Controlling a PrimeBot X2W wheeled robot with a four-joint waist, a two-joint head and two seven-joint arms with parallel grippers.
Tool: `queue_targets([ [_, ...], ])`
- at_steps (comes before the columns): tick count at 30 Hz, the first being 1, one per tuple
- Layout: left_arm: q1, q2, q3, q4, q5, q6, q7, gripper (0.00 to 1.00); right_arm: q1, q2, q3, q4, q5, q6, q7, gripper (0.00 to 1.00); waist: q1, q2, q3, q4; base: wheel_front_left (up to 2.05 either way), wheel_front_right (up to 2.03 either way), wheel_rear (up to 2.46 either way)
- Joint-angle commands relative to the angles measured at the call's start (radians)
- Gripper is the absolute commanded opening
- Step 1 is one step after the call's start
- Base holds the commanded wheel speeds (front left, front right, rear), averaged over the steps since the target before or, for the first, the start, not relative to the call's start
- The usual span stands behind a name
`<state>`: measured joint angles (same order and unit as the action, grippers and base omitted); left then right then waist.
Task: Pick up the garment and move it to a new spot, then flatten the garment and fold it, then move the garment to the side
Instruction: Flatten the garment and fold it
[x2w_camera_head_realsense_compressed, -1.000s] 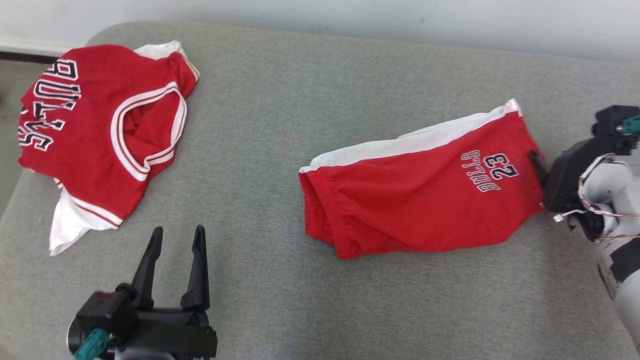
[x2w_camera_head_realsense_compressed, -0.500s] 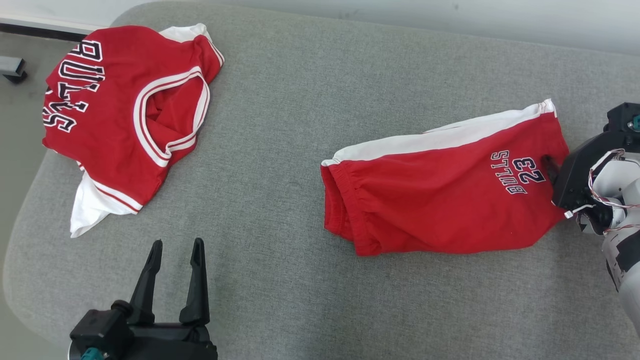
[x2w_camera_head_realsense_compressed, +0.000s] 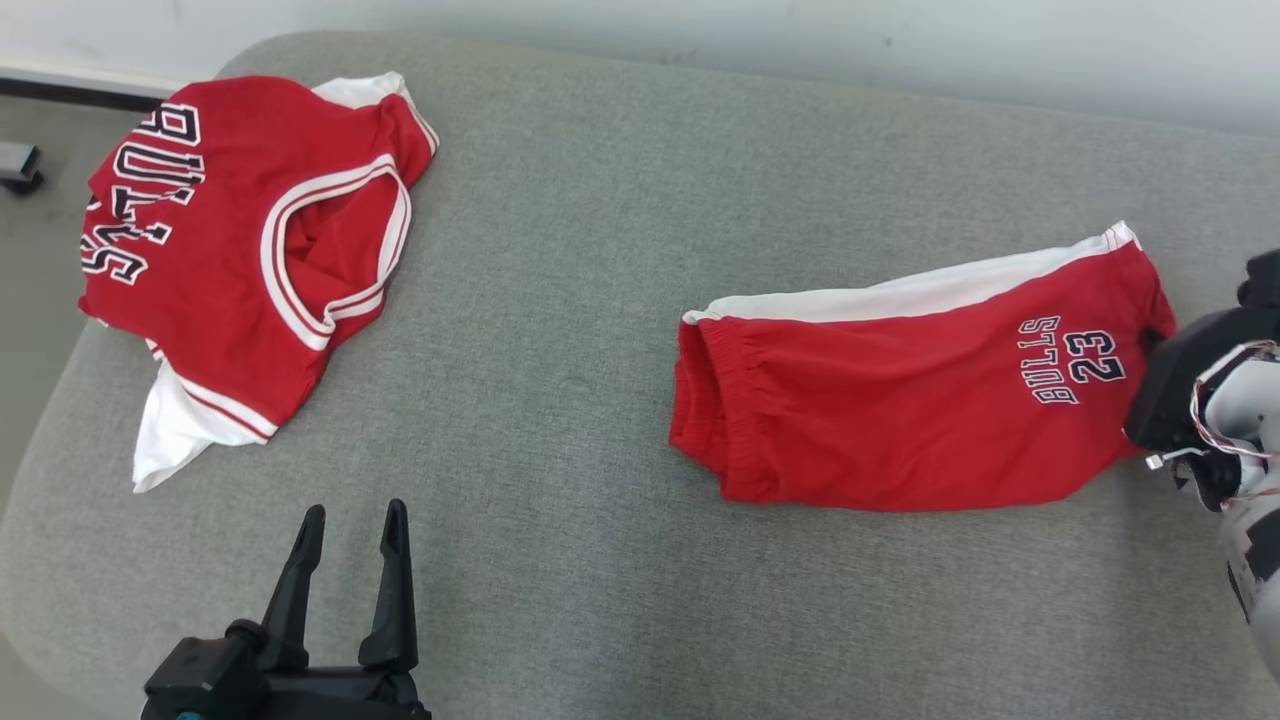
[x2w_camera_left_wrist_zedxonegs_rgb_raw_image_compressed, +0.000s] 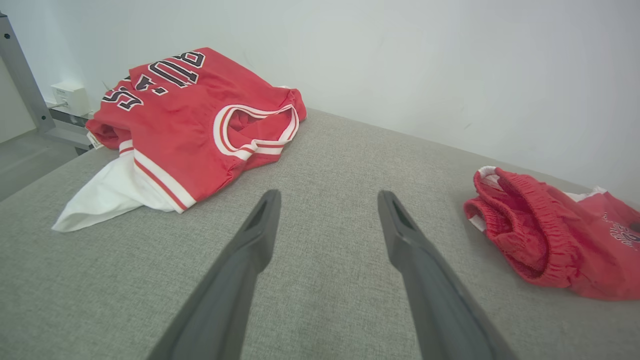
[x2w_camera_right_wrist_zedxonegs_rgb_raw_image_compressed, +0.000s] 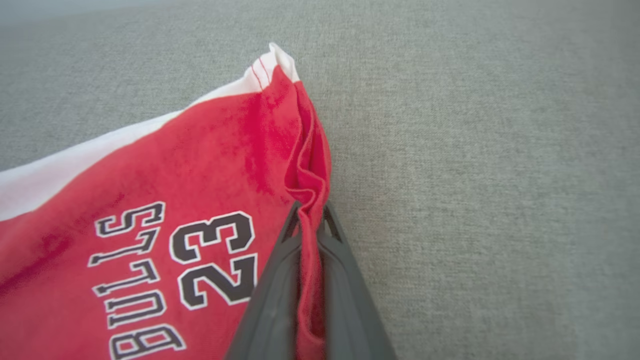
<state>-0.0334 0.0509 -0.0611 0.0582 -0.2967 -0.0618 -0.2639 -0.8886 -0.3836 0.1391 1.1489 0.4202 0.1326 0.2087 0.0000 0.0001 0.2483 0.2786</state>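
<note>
The folded red shorts (x2w_camera_head_realsense_compressed: 920, 410) are laid on the grey cushion (x2w_camera_head_realsense_compressed: 600, 250), at about 3 o'clock from the middle of the head view. The elastic waistband is turned toward 9 o'clock, and a white stripe runs along the 12 o'clock edge. "BULLS 23" is printed in dark, white-edged characters near the leg end, on the 3 o'clock side. That leg hem is pinched by the right gripper (x2w_camera_right_wrist_zedxonegs_rgb_raw_image_compressed: 310, 215). In the right wrist view a bunched fold of red cloth is seen clamped between the two dark fingers, which are pressed together on it. The rest of the shorts lies on the cushion.

The left gripper (x2w_camera_head_realsense_compressed: 355, 510) is held at 7 o'clock in the head view, its fingers spread with nothing between them. A red jersey (x2w_camera_head_realsense_compressed: 230, 270) with white trim is crumpled at 10 o'clock, well apart from the shorts, with white cloth showing beneath it. "BULLS" can be read across it. A pale wall (x2w_camera_head_realsense_compressed: 800, 40) is seen beyond the cushion at 12 o'clock.
</note>
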Motion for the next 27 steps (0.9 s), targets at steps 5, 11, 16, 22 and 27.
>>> queue_targets([
  [5, 0.025, -0.001, 0.012, 0.005, 0.005, 0.0, -0.001, 1.0, 0.053, -0.058, -0.031, -0.021, -0.043, -0.003, -0.078, 0.0, 0.0, -0.0001, -0.048, -0.044, 0.0, 0.0, 0.0],
  [11, 0.031, 0.0, 0.015, 0.014, 0.004, -0.004, -0.001, 1.0, 0.087, -0.127, -0.075, -0.014, -0.154, -0.003, -0.112, 0.0, 0.0, -0.0001, -0.079, -0.07, 0.0, 0.0, 0.0],
  [16, 0.034, 0.0, 0.016, 0.022, -0.001, 0.0, -0.001, 1.0, 0.082, -0.135, -0.113, -0.044, -0.261, -0.003, -0.117, 0.0, 0.0, -0.0001, -0.1, -0.08, 0.0, 0.0, 0.0],
  [22, 0.045, 0.0, 0.015, 0.031, -0.01, 0.004, -0.001, 1.0, 0.104, -0.019, -0.101, -0.169, -0.346, -0.003, -0.062, 0.0, 0.0, -0.0001, -0.133, -0.08, 0.0, 0.0, 0.0],
  [27, 0.056, 0.0, 0.017, 0.035, -0.015, 0.008, -0.001, 1.0, 0.159, 0.09, -0.032, -0.318, -0.342, -0.003, 0.022, 0.0, 0.0, -0.0001, -0.157, -0.075, 0.0, 0.0, 0.0],
])
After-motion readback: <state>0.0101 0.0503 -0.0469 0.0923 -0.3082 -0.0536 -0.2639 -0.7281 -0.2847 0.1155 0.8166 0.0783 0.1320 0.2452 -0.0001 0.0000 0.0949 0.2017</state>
